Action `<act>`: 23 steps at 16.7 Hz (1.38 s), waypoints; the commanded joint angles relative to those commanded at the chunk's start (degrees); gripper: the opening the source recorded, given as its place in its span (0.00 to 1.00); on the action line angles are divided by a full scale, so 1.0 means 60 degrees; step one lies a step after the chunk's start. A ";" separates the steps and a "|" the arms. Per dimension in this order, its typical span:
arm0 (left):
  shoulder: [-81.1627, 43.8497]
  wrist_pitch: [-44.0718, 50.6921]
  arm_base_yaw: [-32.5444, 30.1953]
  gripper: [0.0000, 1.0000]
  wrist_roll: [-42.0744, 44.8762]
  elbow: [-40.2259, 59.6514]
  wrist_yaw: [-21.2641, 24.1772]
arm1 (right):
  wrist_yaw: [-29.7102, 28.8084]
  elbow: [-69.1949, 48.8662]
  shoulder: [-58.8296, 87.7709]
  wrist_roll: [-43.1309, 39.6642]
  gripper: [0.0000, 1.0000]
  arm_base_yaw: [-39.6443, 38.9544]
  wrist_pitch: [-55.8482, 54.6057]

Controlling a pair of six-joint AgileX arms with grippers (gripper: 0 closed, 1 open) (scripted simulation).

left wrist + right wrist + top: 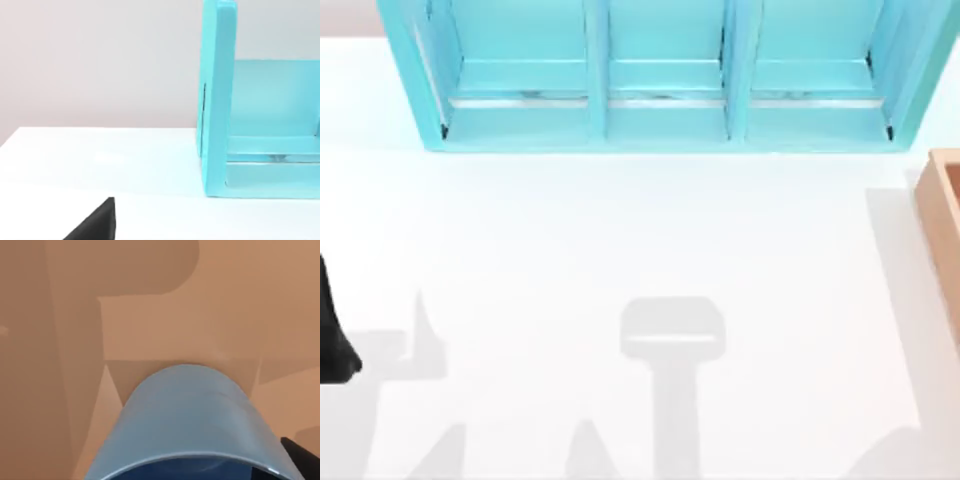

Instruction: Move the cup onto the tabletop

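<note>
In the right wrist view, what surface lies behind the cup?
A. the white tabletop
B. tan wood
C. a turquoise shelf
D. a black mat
B: in the right wrist view the cup is seen against plain tan wood, the colour of the box at the top view's right edge.

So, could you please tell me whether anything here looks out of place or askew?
Nothing looks spilled or damaged. The cup sits very close under the right wrist camera, over the tan wooden box interior rather than on the tabletop. The turquoise shelf unit stands square. The left arm is parked at the table's left edge.
</note>
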State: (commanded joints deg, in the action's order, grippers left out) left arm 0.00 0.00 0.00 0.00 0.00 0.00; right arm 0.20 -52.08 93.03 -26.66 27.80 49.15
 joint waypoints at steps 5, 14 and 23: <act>0.0000 0.0000 0.0000 1.00 0.0000 0.0000 0.0000 | -0.0007 -0.0847 -0.0747 0.1560 0.00 -0.1406 0.1771; 0.0000 0.0000 0.0000 1.00 0.0000 0.0000 0.0000 | -0.0015 -0.1904 -0.2067 0.3480 0.00 -0.3578 0.3907; 0.0000 0.0000 0.0000 1.00 0.0000 0.0000 0.0000 | 0.0008 -0.2568 -0.1233 0.5616 0.00 -0.5653 0.3855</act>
State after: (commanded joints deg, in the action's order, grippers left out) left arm 0.00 0.00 0.00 0.00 0.00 0.00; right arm 0.25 -67.49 85.63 7.04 -6.12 72.28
